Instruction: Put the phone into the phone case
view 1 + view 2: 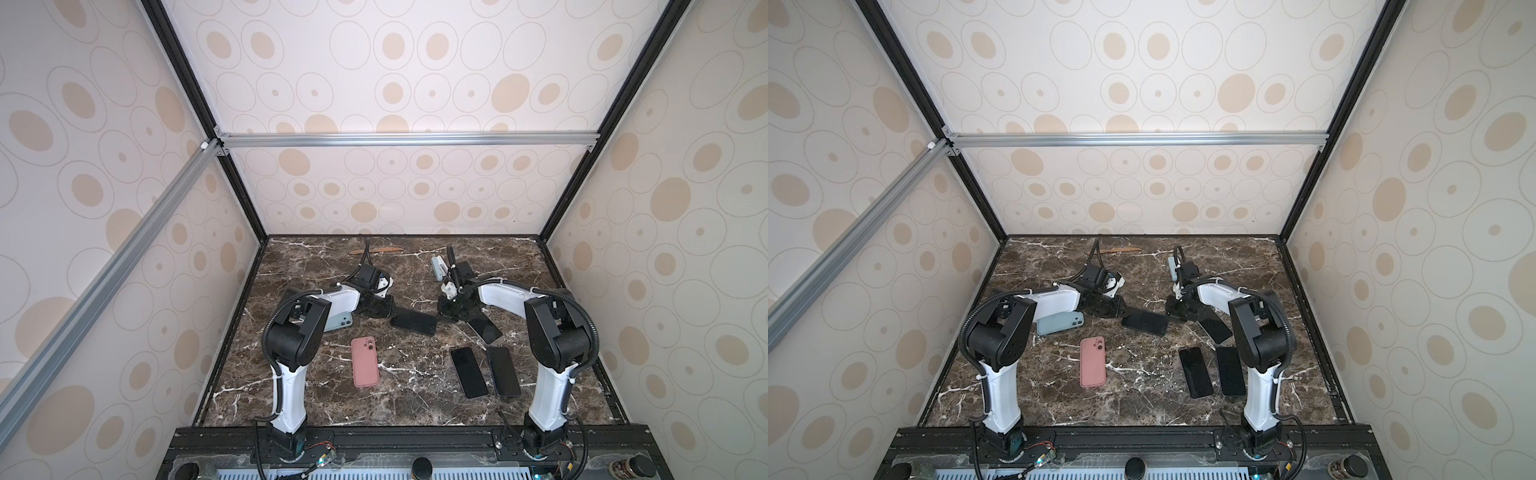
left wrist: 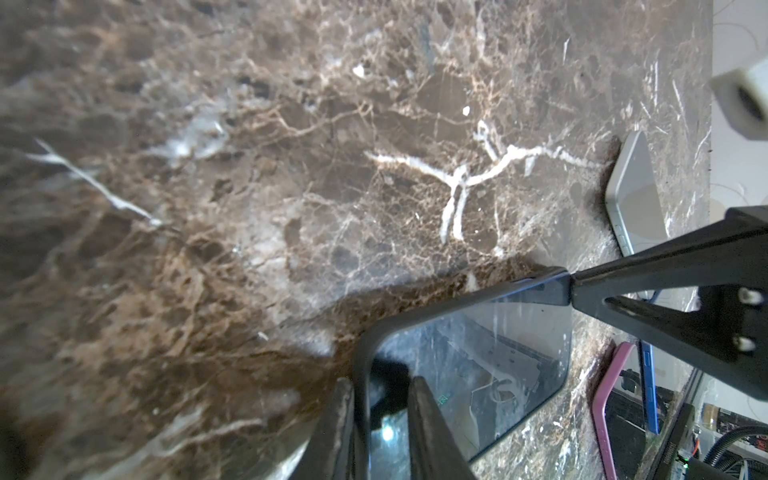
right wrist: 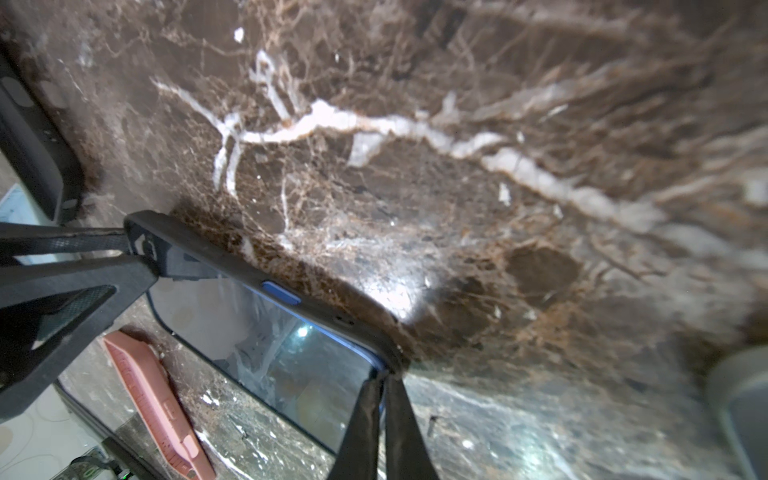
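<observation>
Marble tabletop (image 1: 374, 399) holds the phone (image 1: 414, 323), one end pinched between jaws.

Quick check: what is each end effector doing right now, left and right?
Left end effector: part open around the rim of the black phone case.
Right end effector: shut on a corner of the same case.

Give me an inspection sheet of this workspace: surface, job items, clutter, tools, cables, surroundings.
Surface: brown marble table, no spills seen.
Job's things: phone lying in black case, mid-table; full seating cannot be told.
Clutter: pink case, grey-blue phone, three dark phones, wooden stick.
Tools: left tool is part open around the black case's rim, right tool pinches it.
Cables: hoses along arms; loose wires at base.
Surroundings: patterned walls, aluminium frame.
</observation>
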Robot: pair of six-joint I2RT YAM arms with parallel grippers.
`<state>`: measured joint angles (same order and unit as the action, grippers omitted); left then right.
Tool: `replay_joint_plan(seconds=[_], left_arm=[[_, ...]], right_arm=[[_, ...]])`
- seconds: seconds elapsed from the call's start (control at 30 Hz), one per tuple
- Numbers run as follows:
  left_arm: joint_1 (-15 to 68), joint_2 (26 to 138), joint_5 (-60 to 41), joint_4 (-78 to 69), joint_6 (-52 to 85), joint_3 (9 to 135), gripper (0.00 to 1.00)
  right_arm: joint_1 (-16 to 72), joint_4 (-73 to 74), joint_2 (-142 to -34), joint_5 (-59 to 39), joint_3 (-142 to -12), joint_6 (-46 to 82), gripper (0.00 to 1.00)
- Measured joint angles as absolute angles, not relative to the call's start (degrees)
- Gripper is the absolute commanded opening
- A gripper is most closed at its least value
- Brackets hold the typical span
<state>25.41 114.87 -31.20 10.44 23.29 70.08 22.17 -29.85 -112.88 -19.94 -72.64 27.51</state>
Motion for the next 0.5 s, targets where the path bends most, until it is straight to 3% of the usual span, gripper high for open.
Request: replay_joint_plan(seconds=[0.33,0.5], left_arm=[[25.4,114.5,-31.0,9.7,23.3,69.5,0.24],[25.4,114.4,-30.9,9.7,23.3,69.5,0.24]], right_arm=[[30.6,-38.5,-115.8,-1.5,-80.0,24.4,0.09],[32.5,-39.9,-116.6,2.6,-81.4,23.9,0.09]])
